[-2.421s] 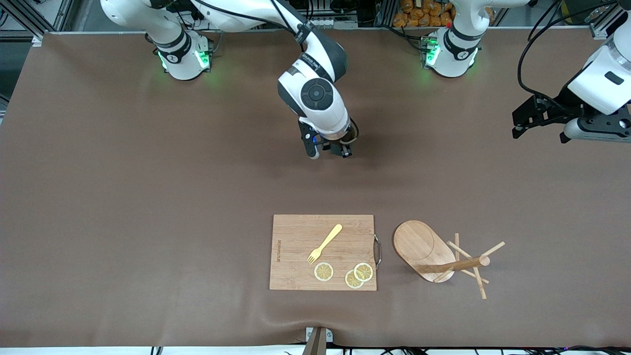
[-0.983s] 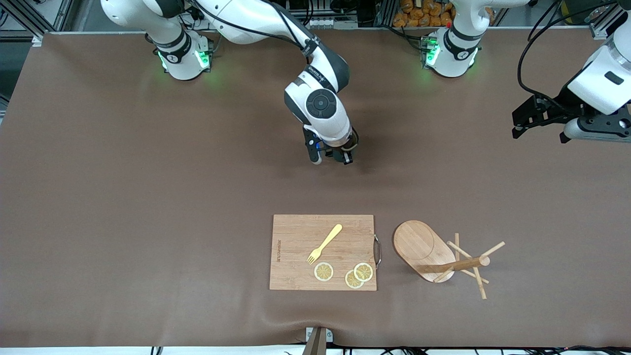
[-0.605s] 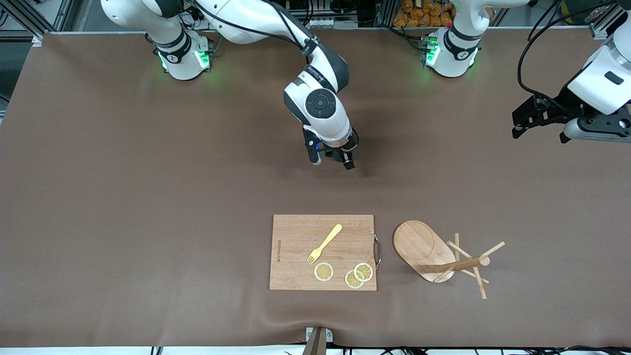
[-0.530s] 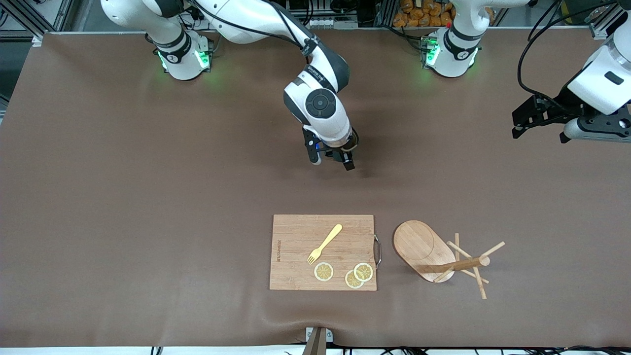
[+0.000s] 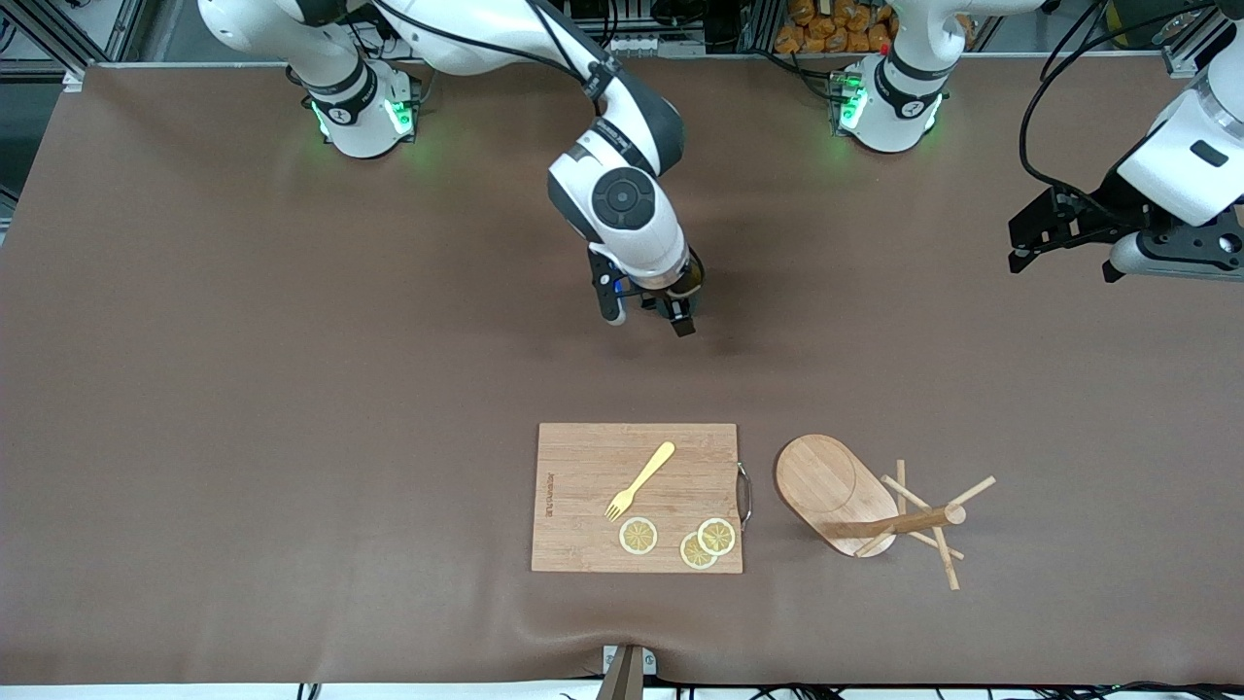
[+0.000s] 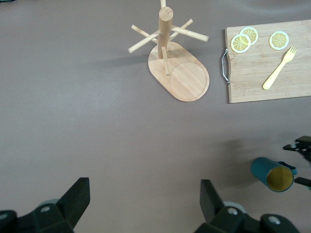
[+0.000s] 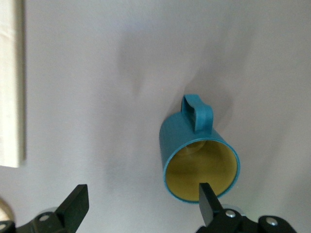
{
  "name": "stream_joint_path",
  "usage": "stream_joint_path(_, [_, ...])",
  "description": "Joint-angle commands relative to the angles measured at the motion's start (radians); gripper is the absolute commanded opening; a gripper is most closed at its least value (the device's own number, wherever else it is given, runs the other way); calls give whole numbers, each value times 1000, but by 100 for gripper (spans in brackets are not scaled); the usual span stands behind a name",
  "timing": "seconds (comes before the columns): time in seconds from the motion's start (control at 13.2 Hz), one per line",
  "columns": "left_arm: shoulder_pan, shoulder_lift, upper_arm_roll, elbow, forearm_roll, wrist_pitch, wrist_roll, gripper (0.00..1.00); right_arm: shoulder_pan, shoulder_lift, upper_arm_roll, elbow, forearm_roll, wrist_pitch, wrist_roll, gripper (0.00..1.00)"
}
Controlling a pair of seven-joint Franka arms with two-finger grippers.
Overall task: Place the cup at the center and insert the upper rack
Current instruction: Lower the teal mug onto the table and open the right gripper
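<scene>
The teal cup (image 7: 199,155) stands upright on the table near its middle, handle on its side, yellowish inside showing. My right gripper (image 7: 141,206) is open just above it, with one finger (image 7: 209,204) over the cup's mouth and the other well apart. In the front view the cup (image 5: 688,280) is mostly hidden under the right wrist, and the right gripper (image 5: 646,319) is beside it. The bamboo mug tree (image 5: 836,491) stands nearer the front camera. It also shows in the left wrist view (image 6: 177,73). My left gripper (image 5: 1059,233) waits open, high over the left arm's end of the table.
A bamboo cutting board (image 5: 583,496) with a yellow fork (image 5: 641,479) and three lemon slices (image 5: 639,536) lies beside the mug tree, toward the right arm's end. The left wrist view shows the cup (image 6: 272,174) and the board (image 6: 257,82).
The right hand opened over the table's middle, its fingers spread apart, and it has now shifted a little toward the right arm's end. The left arm has not moved.
</scene>
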Motion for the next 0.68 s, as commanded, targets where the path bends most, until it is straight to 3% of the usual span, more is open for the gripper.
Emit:
stream_joint_path(0.0, [-4, 8, -4, 21, 23, -2, -11, 100, -75, -79, 9, -14, 19, -113, -130, 100])
stream_joint_path(0.61, [-7, 7, -21, 21, 22, -2, -16, 100, -242, -191, 8, -13, 20, -348, -449, 100])
